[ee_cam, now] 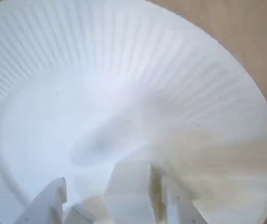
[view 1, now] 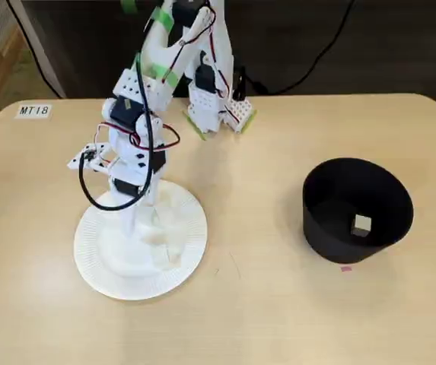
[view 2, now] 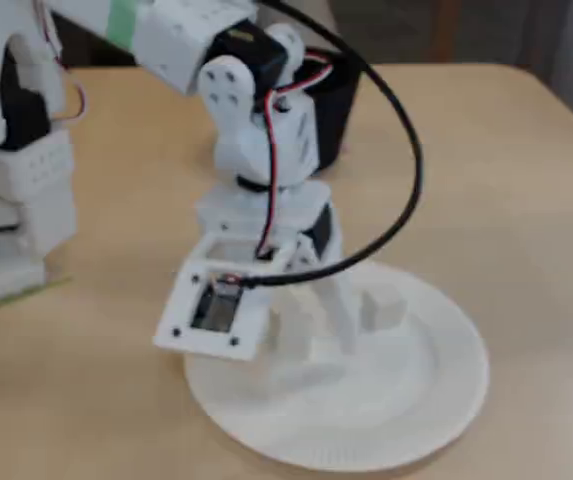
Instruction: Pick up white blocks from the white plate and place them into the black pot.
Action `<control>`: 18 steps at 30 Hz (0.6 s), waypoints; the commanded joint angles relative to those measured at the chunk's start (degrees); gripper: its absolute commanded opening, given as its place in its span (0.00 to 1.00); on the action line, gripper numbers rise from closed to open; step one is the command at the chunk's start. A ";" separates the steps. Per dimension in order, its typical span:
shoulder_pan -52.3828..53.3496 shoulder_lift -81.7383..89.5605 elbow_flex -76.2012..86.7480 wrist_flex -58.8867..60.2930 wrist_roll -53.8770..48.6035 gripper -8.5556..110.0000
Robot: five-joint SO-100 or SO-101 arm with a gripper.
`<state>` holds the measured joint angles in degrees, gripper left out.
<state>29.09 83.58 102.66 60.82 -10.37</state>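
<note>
The white plate (view 1: 107, 270) lies on the left of the table, and it fills the wrist view (ee_cam: 124, 70). My gripper (view 1: 145, 226) is lowered onto it and stands open. In the wrist view a white block (ee_cam: 129, 179) sits between the fingers, close against the right finger (ee_cam: 177, 205) and apart from the left one (ee_cam: 51, 198). Another white block (view 2: 381, 308) rests loose on the plate beside the gripper (view 2: 316, 335), and shows faintly in a fixed view (view 1: 169, 255). The black pot (view 1: 320, 228) stands on the right with one white block (view 1: 363, 224) inside it.
The arm's base (view 1: 218, 106) is fixed at the table's far edge. A label reading MT18 (view 1: 33, 111) is stuck at the far left corner. A small pink mark (view 1: 345, 268) lies on the table just in front of the pot.
</note>
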 commanded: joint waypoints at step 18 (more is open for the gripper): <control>-1.32 -2.37 -11.95 -1.76 5.01 0.05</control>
<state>27.69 76.29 93.16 60.64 -5.36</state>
